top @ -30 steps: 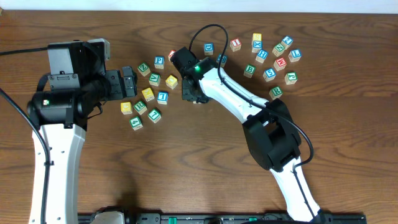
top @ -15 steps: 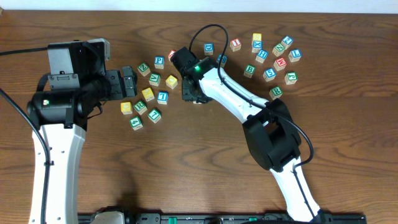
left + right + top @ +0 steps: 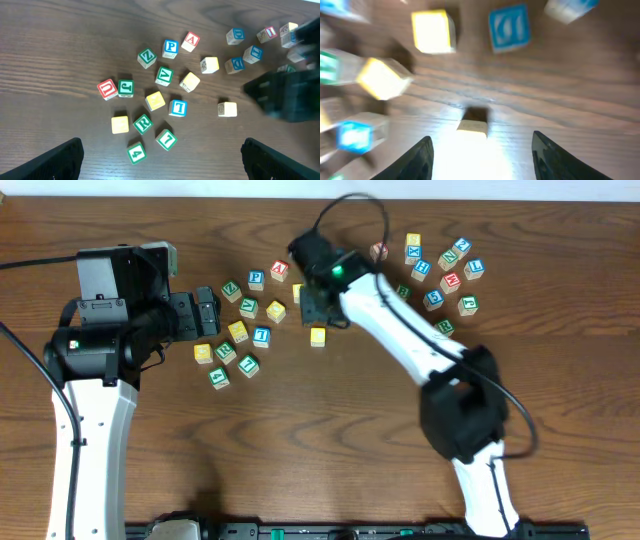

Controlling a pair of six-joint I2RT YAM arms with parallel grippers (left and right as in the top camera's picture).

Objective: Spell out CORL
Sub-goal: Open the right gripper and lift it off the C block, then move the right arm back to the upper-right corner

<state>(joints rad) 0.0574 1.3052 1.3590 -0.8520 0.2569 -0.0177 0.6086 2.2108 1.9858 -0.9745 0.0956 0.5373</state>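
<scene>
Lone block (image 3: 318,336) lies on table (image 3: 300,440) between left cluster (image 3: 238,331) and right cluster (image 3: 451,281)

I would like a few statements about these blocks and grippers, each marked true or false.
The right gripper holds a block. False: it is open, holding nothing.
The blue P block lies beside the red A block. True.
The left gripper is shut on the green R block. False: it is open; that block lies on the table.
Overhead, a lone yellow block lies right of the blue T block. True.
</scene>
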